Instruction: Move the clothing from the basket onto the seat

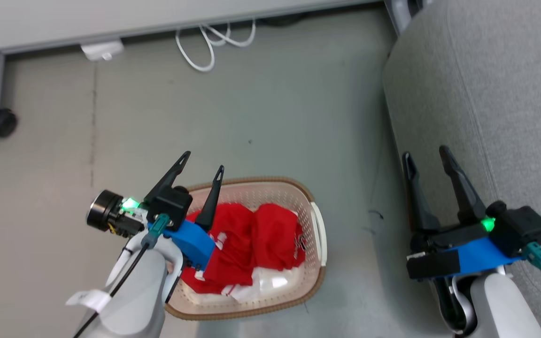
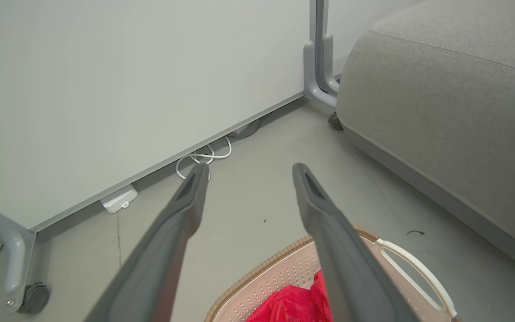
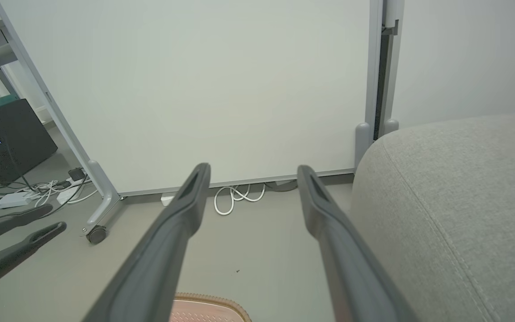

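Left end effector, right end effector: wide open, empty.

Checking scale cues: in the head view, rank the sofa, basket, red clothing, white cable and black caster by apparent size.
Largest to smallest: sofa, though cut off by the frame; basket; clothing, lying inside it; white cable; caster. The last two are close, though the thin cable spreads wider.

Clothing, lower centre: red, with white panels and stripe trim. Basket: cream, perforated, brown woven rim. Sofa, right: light grey. Floor: dull grey. Cable, top: white. Left gripper, right gripper: black, blue mounts, green lamps.
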Motion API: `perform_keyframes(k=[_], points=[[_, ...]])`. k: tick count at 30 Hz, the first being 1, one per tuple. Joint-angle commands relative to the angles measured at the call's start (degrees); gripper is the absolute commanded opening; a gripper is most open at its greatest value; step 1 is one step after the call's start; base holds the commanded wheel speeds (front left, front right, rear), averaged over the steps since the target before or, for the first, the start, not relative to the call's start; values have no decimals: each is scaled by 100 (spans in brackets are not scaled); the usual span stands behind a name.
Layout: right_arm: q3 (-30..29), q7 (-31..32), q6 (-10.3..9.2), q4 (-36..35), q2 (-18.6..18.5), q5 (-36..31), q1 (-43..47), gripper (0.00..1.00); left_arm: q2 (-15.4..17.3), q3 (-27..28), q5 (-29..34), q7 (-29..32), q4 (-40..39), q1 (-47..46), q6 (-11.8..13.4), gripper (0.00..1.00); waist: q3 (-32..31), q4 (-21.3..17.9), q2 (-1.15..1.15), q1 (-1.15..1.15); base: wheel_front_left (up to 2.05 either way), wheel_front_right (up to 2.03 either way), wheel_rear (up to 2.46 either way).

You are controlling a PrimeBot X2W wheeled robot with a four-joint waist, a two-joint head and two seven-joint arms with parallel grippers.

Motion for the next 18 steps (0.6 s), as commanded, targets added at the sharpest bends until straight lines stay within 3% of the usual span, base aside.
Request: perform_keyframes(k=[1,18], points=[[8,-20,3,-33,-26,-41,-118,100,26,-36,18,-16,57,-141,-32,100,344,-217,0,-1,0,0,0],[110,-20,3,-384,-24,-69,-915,100,219,-1625,220,-16,2305,-1653,-72,100,1804,-566,0,-1,0,0,0]])
